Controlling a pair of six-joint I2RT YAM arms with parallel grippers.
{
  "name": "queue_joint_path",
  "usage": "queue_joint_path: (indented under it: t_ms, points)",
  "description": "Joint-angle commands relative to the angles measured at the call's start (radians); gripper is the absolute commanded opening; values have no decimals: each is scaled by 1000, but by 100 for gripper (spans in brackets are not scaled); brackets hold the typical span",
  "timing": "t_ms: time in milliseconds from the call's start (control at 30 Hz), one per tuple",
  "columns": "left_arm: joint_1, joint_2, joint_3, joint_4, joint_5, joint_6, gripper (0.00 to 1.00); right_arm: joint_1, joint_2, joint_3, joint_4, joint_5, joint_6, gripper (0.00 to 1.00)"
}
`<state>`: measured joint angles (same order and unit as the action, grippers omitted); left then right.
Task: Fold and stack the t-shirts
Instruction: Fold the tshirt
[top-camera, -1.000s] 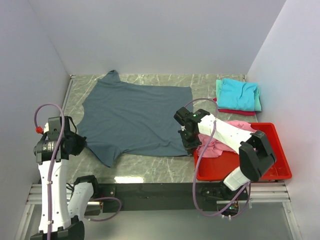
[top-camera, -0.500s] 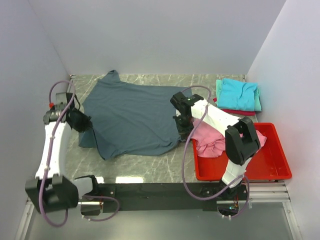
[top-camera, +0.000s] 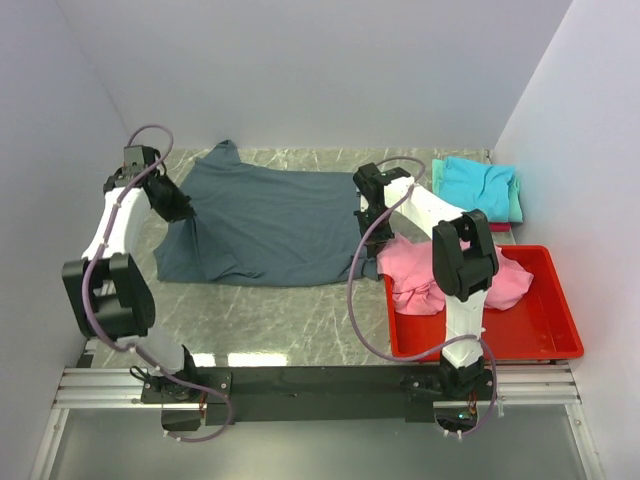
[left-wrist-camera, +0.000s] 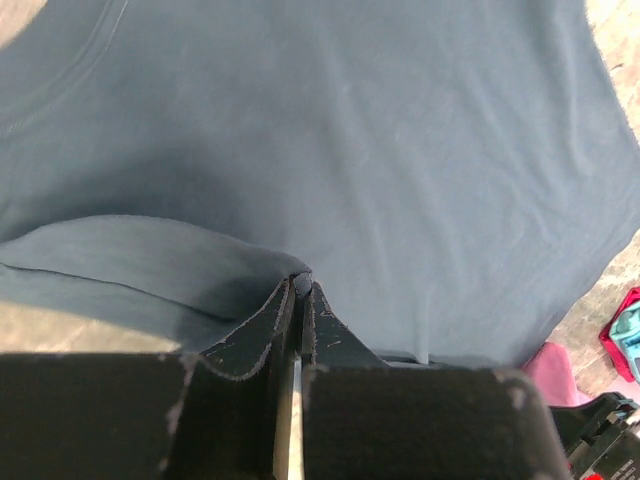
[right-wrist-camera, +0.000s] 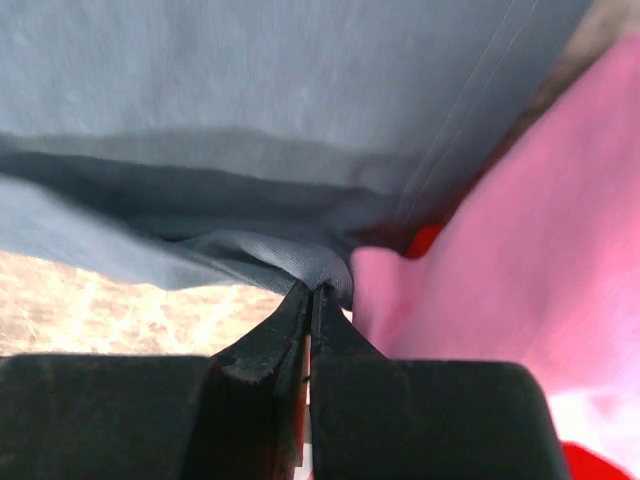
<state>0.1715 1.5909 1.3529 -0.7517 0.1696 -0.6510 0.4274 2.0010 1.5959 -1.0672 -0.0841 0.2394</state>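
Left gripper (left-wrist-camera: 300, 287) and right gripper (right-wrist-camera: 312, 292) clenched on the slate blue-grey t-shirt (top-camera: 270, 215).
The left pinches a fold at the shirt's left side; the right, in a blurred view, seems to clamp the right hem. The shirt lies spread on the table (top-camera: 290, 315), the pink t-shirt (top-camera: 430, 272) spills from the red bin (top-camera: 550, 348), and the folded t-shirts (top-camera: 478, 188) sit far right.

The marbled table (top-camera: 290, 325) carries a grey tee (top-camera: 270, 225) spread across its middle and far left. A folded stack (top-camera: 478, 188), turquoise on top, sits in the far right corner. A red bin (top-camera: 545, 345) stands near right, with a pink tee (top-camera: 425, 275) spilling over its left rim.
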Motion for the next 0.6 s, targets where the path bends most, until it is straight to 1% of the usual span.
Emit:
queue_joint_path:
  t_ms: [0,167,333,567]
  points:
    - [3,61,107,45,45,70,1,-16,18,68,-20,-8,-31,0]
    - [3,153,207,40,94,96,1,-29,48,95,-23,-9,-37,0]
    - [3,240,319,-12,84,125,1,-35,59,104,-20,-11,-46,0]
    - [3,262,316,-8,44,132,1,-36,73,121,-33,0,-45,0]
